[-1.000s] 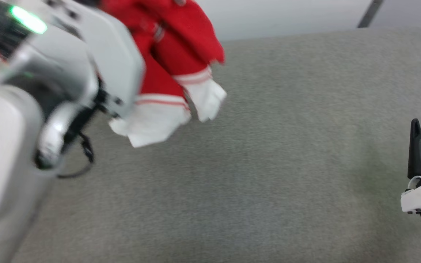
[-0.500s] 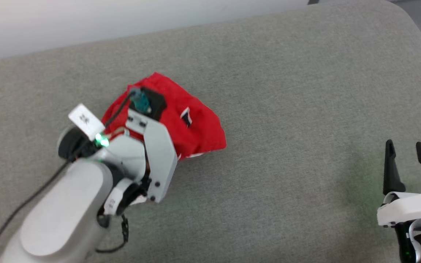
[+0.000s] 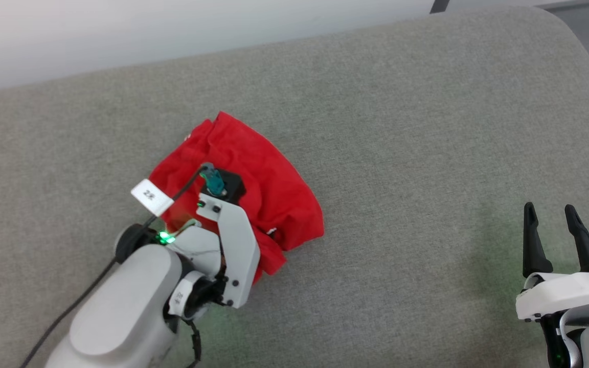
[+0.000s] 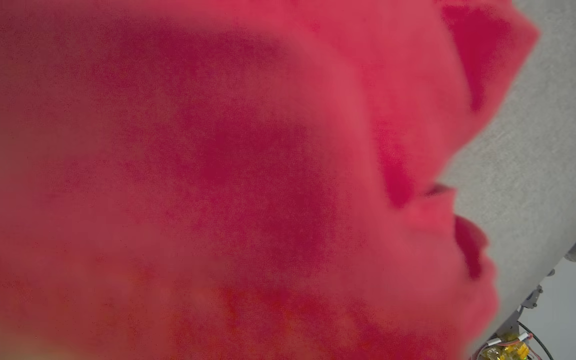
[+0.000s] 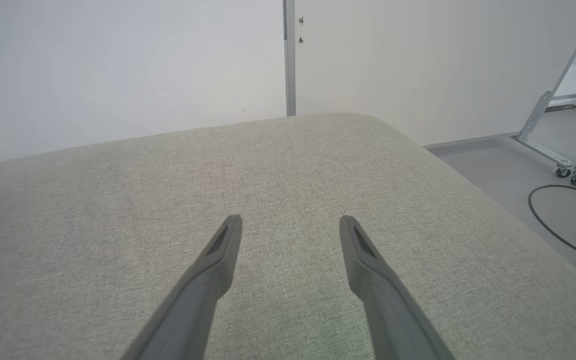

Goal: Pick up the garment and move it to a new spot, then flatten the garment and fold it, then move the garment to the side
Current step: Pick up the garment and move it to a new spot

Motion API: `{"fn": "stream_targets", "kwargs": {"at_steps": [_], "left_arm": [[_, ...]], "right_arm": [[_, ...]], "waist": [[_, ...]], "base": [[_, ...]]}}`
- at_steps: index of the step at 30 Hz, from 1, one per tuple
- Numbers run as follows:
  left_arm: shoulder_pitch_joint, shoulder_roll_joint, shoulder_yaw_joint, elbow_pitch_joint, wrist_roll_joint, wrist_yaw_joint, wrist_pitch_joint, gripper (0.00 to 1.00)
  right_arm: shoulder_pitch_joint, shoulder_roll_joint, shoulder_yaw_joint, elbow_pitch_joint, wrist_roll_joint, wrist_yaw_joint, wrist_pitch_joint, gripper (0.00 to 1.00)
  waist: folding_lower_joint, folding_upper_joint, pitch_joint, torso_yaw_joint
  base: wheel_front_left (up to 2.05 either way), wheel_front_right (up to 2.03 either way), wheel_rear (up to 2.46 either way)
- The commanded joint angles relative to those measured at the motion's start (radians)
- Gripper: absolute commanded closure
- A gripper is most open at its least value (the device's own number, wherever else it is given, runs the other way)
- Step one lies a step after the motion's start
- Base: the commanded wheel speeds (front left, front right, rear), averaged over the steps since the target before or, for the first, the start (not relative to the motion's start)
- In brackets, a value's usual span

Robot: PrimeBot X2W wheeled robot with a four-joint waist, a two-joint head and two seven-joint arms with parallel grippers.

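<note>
Okay, the garment (image 3: pixel 258 168) lies bunched in a red heap on the grey upholstered surface (image 3: pixel 427 128), left of centre. My left gripper (image 3: pixel 225 225) sits on its near edge. The jaws are buried in cloth, so I can't tell if they're clamped. The right gripper (image 3: pixel 550 207) hangs well apart at the right, jaws spread and empty. The cloth looks light, soft and floppy, so it'll likely sag and drag. I'd pinch a hem or shoulder edge, not the heap's middle.

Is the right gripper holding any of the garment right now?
No, the right gripper has its fingers spread over bare grey cushion in its wrist view, and the garment lies crumpled well away from it.
</note>
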Motion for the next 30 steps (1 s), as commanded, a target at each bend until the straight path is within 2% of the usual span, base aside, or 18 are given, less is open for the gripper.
{"fn": "stream_targets", "kwargs": {"at_steps": [1,2,3,5,6,14,19,24,28,30], "left_arm": [[0.045,-0.006,-0.023,0.038,-0.012,-0.011,0.012,1.0],[0.036,-0.012,-0.019,0.036,-0.019,-0.021,0.0,1.0],[0.028,-0.017,-0.013,0.033,-0.025,-0.028,-0.012,0.65],[0.01,-0.02,0.002,0.02,-0.03,-0.032,-0.029,0.05],[0.003,-0.018,0.011,0.01,-0.034,-0.031,-0.031,0.0],[-0.007,0.023,0.082,-0.125,-0.057,-0.012,-0.068,0.0],[0.036,0.054,0.131,-0.224,-0.068,-0.007,-0.132,0.0],[0.102,0.092,0.188,-0.274,-0.066,-0.021,-0.245,0.0],[0.163,0.123,0.245,-0.277,-0.049,-0.042,-0.386,0.0],[0.195,0.135,0.267,-0.275,-0.038,-0.067,-0.471,0.0]], "right_arm": [[-0.011,-0.005,0.003,0.004,0.002,0.0,-0.001,0.0],[-0.01,-0.008,0.005,0.004,0.001,0.0,0.0,0.0],[-0.008,-0.01,0.004,0.003,0.0,0.0,0.002,0.0],[-0.001,-0.016,0.01,-0.001,0.0,0.0,0.007,0.0],[0.003,-0.019,0.014,-0.005,0.001,0.0,0.01,0.0],[0.026,-0.051,0.021,-0.044,0.008,0.0,0.043,0.0],[0.04,-0.067,0.021,-0.076,0.001,0.0,0.072,0.0],[0.059,-0.077,0.03,-0.095,0.001,0.0,0.092,0.0],[0.079,-0.082,0.038,-0.104,0.002,0.0,0.096,0.0],[0.088,-0.084,0.034,-0.108,0.005,0.0,0.096,0.0]], "waist": [[0.0,-0.0001,-0.015,0.014],[0.0,-0.0001,-0.021,0.019],[0.0,-0.0001,-0.028,0.025],[0.0,-0.0001,-0.043,0.038],[0.0,-0.0001,-0.052,0.044],[0.0,-0.0001,-0.11,0.105],[0.0,-0.0001,-0.153,0.154],[0.0,-0.0001,-0.197,0.194],[0.0,-0.0001,-0.232,0.217],[0.0,-0.0001,-0.247,0.228]], "base": [[0.0,0.0,0.0],[0.0,0.0,0.0],[0.0,0.0,0.0],[0.0,0.0,0.0],[0.0,0.0,0.0],[0.0,0.0,0.0],[0.0,0.0,0.0],[0.0,0.0,0.0],[0.0,0.0,0.0],[0.0,0.0,0.0]]}}
